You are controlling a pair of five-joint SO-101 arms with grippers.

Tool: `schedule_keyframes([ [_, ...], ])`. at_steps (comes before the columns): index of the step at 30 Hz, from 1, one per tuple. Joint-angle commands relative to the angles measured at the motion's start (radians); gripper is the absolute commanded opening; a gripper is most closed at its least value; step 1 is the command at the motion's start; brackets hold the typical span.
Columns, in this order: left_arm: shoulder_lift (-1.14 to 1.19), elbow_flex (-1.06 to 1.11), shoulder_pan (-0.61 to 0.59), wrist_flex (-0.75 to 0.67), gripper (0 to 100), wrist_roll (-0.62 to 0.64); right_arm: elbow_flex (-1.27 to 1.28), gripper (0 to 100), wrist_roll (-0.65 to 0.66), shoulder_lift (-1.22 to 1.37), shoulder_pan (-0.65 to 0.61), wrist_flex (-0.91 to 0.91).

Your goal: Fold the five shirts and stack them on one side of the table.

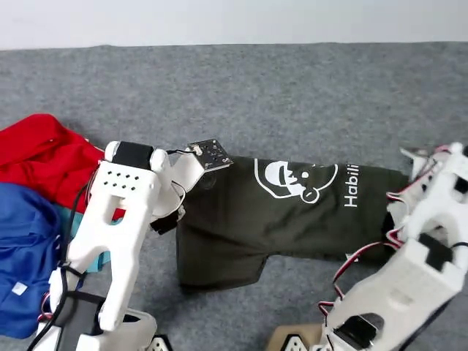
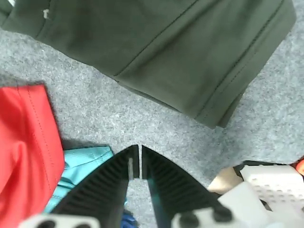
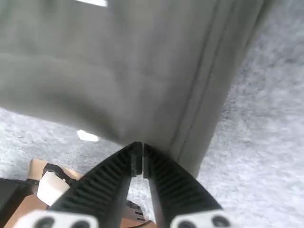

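Observation:
A dark olive shirt (image 1: 292, 212) with white print lies spread across the middle of the grey table, its lower left part sticking out toward the front. My left gripper (image 2: 136, 166) is shut with nothing in it, just above bare table beside the shirt's sleeve (image 2: 204, 71); in the high view the left gripper (image 1: 168, 218) is at the shirt's left edge. My right gripper (image 3: 137, 154) is shut with nothing in it, just above the hem of the olive shirt (image 3: 118, 80), at the right end, under the right arm (image 1: 431, 227). A red shirt (image 1: 40, 150), a blue shirt (image 1: 25, 248) and a teal shirt (image 2: 80, 164) lie in a heap at the left.
The grey felt table (image 1: 256, 88) stretches bare behind the olive shirt to the back edge. Both arm bases stand at the front edge, with a tan block (image 1: 281, 338) near the right base. The shirt heap crowds the left side.

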Motion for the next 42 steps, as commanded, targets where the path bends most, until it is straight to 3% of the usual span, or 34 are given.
schedule_keyframes([
  [1,-0.025,-0.005,0.003,0.017,2,0.003,-0.017,1.0,-0.005,0.084,0.038,-0.031],
  [6,-0.025,-0.005,0.003,0.02,2,0.003,-0.02,1.0,-0.011,0.174,0.033,-0.03],
  [17,-0.026,-0.005,0.003,0.018,2,0.003,-0.109,1.0,-0.005,-0.09,0.016,0.064],
  [23,-0.025,-0.005,0.003,0.003,2,0.005,-0.101,1.1,-0.003,-0.067,0.056,0.054],
  [32,0.015,-0.01,-0.002,-0.229,2,0.227,-0.1,1.2,-0.003,-0.056,0.058,0.064],
  [42,0.118,-0.01,0.005,-0.178,2,0.33,-0.061,1.0,0.014,-0.236,0.056,0.068],
])
